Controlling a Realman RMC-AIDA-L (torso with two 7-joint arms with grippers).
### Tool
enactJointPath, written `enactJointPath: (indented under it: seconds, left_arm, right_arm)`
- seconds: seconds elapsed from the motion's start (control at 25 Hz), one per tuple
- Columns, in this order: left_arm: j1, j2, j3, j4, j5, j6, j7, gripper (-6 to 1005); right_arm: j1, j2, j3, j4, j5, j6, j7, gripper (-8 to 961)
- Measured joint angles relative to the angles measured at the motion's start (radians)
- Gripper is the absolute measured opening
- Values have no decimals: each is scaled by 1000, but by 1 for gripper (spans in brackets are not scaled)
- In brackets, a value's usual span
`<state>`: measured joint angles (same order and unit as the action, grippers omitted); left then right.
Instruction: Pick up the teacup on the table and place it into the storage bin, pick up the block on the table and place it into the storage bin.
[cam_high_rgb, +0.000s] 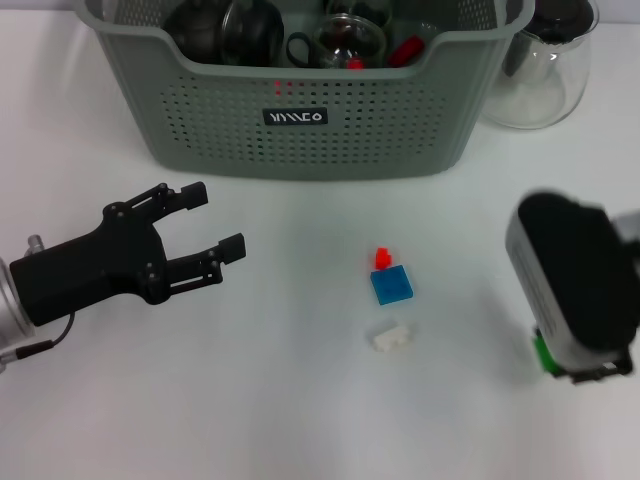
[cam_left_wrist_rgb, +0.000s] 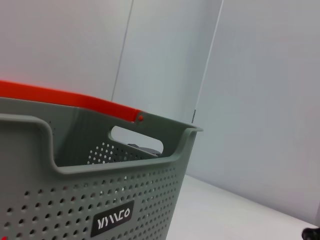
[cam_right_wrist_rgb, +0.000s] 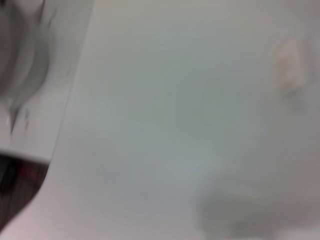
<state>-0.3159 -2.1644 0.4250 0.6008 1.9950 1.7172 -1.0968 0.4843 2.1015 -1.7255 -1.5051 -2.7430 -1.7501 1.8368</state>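
Observation:
The grey-green storage bin (cam_high_rgb: 300, 120) stands at the back of the table and fills the left wrist view (cam_left_wrist_rgb: 65, 200) close up. Inside it lie a clear glass teacup (cam_high_rgb: 350, 38), dark glassware and a red piece. On the table in front sit a small red block (cam_high_rgb: 382, 258) touching a blue block (cam_high_rgb: 392, 286), and a white block (cam_high_rgb: 392, 337) just nearer. My left gripper (cam_high_rgb: 220, 217) hovers open and empty at the left, in front of the bin. My right arm (cam_high_rgb: 570, 290) hangs over the table's right side; a small green piece (cam_high_rgb: 543, 357) shows beneath it.
A clear glass pot (cam_high_rgb: 545, 70) with a dark lid stands right of the bin at the back. The right wrist view shows mostly blurred white table surface.

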Motion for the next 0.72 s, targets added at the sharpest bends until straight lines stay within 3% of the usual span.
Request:
enactJointPath:
  seconds: [0.28,0.72]
  left_arm:
    - [2,-1,5,34,29,60,0,875]
    - [26,8,-1,194,54,147,-7,874]
  right_arm:
    - [64,0,134,18,240,53,104,424]
    - [86,0,208,105,572,308,292,423]
